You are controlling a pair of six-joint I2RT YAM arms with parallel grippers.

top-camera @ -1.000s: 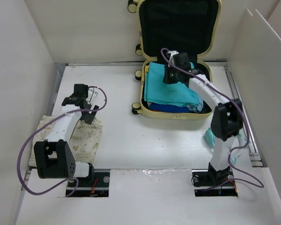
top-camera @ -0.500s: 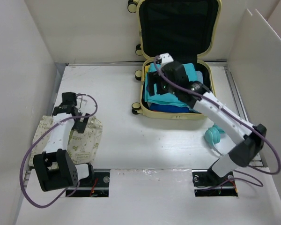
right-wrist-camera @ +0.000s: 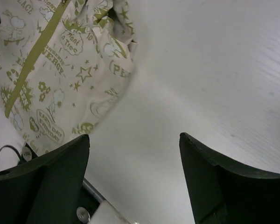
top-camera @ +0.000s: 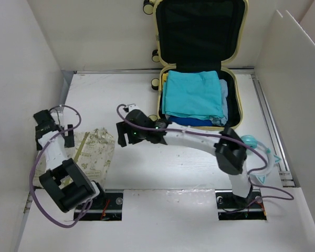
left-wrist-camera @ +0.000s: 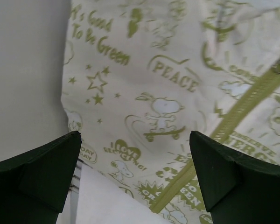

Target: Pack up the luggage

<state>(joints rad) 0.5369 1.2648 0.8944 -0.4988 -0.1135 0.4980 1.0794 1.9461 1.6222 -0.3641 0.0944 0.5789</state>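
The luggage point(top-camera: 163, 113) lies open at the back centre, its lid leaning on the back wall. A folded teal garment point(top-camera: 191, 94) sits on top of blue clothes in its lower shell. A cream bag with green cartoon print point(top-camera: 94, 152) lies on the table at the left. My right gripper point(top-camera: 121, 135) reaches across to the bag's right edge, open and empty point(right-wrist-camera: 133, 172), with the bag point(right-wrist-camera: 60, 70) just ahead of it. My left gripper point(top-camera: 68, 139) hangs open above the bag's left part point(left-wrist-camera: 135, 177), with the print point(left-wrist-camera: 163, 112) between its fingers.
A teal item point(top-camera: 249, 140) lies by the right arm near the right wall. White walls close in the left, right and back sides. The suitcase's wheels point(top-camera: 153, 122) stick out on its left side.
The right arm left the suitcase, swung left and down to the bag and opened. The teal garment stayed in the luggage. The left arm drew back to the left.
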